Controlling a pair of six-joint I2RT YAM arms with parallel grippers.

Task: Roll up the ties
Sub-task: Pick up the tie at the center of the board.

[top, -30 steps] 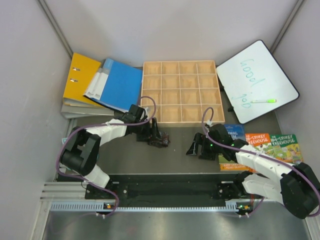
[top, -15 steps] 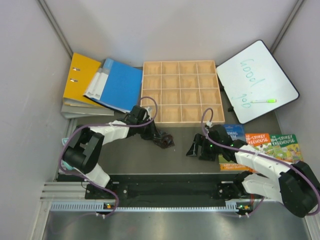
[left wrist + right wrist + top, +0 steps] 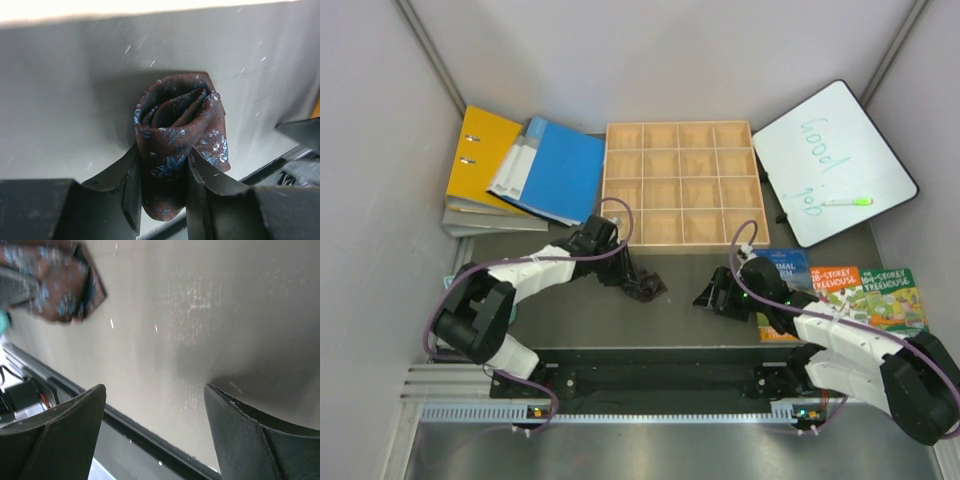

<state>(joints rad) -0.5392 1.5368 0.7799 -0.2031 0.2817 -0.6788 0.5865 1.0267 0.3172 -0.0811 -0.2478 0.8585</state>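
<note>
One tie, rolled into a small dark brown bundle with bluish flecks point(image 3: 177, 145), sits upright on the grey table point(image 3: 60, 110). My left gripper point(image 3: 162, 172) is shut on it, one black finger pressed to each side of its lower part. From above, the tie point(image 3: 648, 287) lies just below the wooden tray, at the left gripper point(image 3: 632, 278). My right gripper point(image 3: 708, 298) stands open to the right of the roll, apart from it. In the right wrist view, the gripper point(image 3: 155, 390) has only bare table between its fingers, and the tie point(image 3: 55, 285) shows at the upper left.
A wooden grid tray point(image 3: 678, 125) stands behind the roll. Blue point(image 3: 555, 168) and yellow point(image 3: 480, 155) binders lie at the back left. A whiteboard point(image 3: 835, 165) with a green marker point(image 3: 847, 201) is at the back right. Children's books point(image 3: 855, 290) lie under the right arm.
My left gripper has shut on the rolled tie and shifted it slightly to the right. The right gripper has stayed open, almost in place.
</note>
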